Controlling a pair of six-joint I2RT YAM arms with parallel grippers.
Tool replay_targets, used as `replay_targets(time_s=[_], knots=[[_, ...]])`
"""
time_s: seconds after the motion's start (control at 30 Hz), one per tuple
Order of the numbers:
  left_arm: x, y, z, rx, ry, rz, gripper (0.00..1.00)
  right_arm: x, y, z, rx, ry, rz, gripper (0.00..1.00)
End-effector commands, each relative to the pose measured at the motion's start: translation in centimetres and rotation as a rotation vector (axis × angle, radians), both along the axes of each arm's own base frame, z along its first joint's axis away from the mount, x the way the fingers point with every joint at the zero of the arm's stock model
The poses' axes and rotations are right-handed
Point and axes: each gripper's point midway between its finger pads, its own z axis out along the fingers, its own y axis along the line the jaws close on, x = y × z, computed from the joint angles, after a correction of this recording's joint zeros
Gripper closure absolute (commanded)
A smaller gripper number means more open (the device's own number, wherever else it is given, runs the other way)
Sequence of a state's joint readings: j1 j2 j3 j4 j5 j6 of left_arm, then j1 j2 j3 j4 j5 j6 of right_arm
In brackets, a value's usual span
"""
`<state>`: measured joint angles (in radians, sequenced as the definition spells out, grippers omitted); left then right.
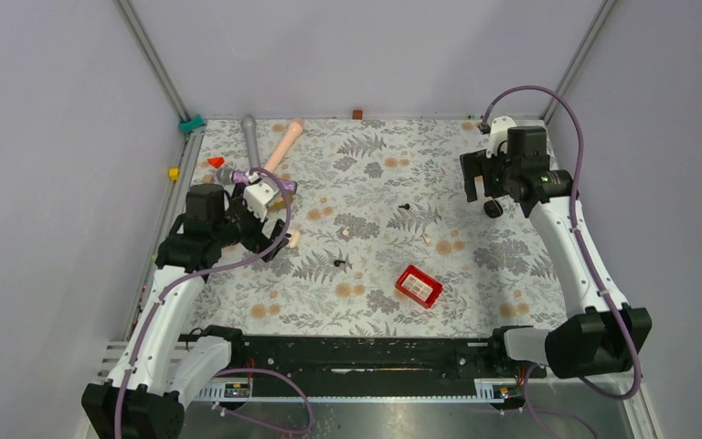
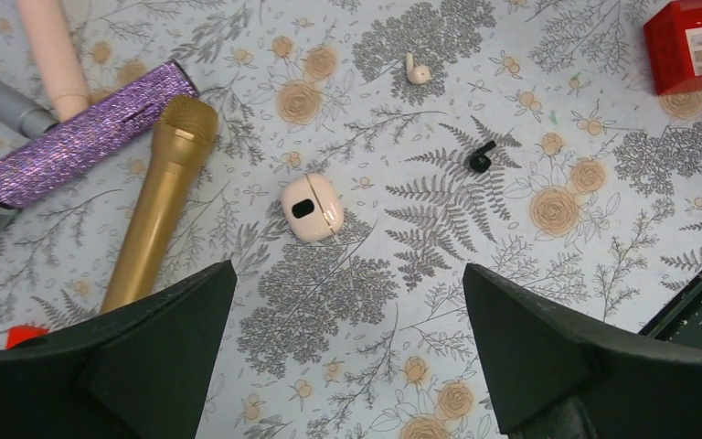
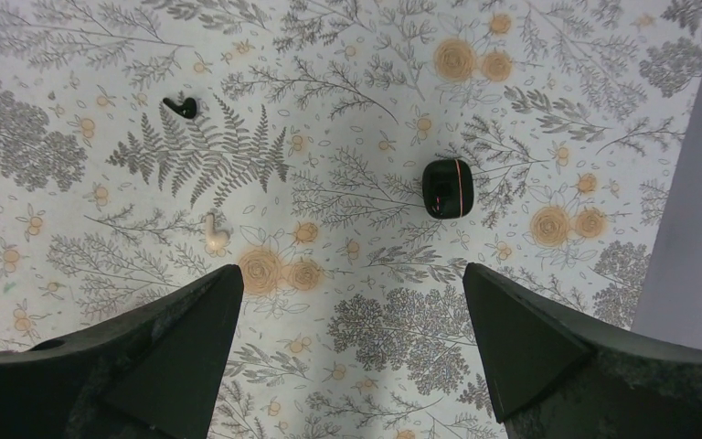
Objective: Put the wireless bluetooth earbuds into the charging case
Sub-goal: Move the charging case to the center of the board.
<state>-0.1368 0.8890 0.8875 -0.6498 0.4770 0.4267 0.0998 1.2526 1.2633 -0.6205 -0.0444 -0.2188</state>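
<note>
Top external view. A fern-and-rose printed tablecloth (image 1: pixel 366 306) carries the scattered parts. A tiny black plastic earbud (image 1: pixel 403 207) lies at mid-table and a second black earbud (image 1: pixel 339 262) lies nearer the arms, with two whitish-cream earbuds (image 1: pixel 345 232) close by. A rounded cream charging case (image 1: pixel 292 240) lies beside the left arm's tip. A rounded black charging case (image 1: pixel 493 208) lies just under the right arm's tip. A small red plastic box (image 1: pixel 419 285) toward the front and several microphones (image 1: pixel 283 144) at the far left play no part.

Left wrist view. The left gripper (image 2: pixel 347 366) hangs released and empty, its jaws spread wide above the cream charging case (image 2: pixel 312 207). The case touches neither finger and lies near a gold microphone (image 2: pixel 160 201). One cream and one black earbud lie farther out, well apart from the case.

Right wrist view. The right gripper (image 3: pixel 347 361) is likewise released and holds nothing. The black charging case (image 3: pixel 446 188) sits ahead of the spread jaws, untouched, and two earbuds lie off to one side.

Step in hand, by judgement: the opening approach, with no earbud yet seated. Both cases appear closed. The next move therefore likely calls for lifting a lid, then a narrow, well-centred pinch on an earbud of matching colour.
</note>
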Motion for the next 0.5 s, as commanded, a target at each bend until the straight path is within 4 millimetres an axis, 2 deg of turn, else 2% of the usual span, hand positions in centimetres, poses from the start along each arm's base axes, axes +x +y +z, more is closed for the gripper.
replay_targets(time_s=[0.0, 0.17, 0.43, 0.47], knots=[[0.5, -1.3, 0.6, -0.047, -0.065, -0.064, 0.01, 1.2, -0.5, -0.8, -0.039, 0.036, 0.013, 0.01], [0.4, -1.3, -0.8, -0.047, -0.03, -0.065, 0.01, 2.0, -1.6, -3.0, -0.062, 0.096, -0.006, 0.01], [0.2, -1.4, -0.9, -0.05, -0.031, -0.071, 0.01, 3.1, -3.4, -4.8, -0.044, 0.146, -0.058, 0.01], [0.2, -1.4, -0.9, -0.05, -0.031, -0.073, 0.01, 3.2, -4.1, -5.1, -0.038, 0.159, -0.08, 0.01]])
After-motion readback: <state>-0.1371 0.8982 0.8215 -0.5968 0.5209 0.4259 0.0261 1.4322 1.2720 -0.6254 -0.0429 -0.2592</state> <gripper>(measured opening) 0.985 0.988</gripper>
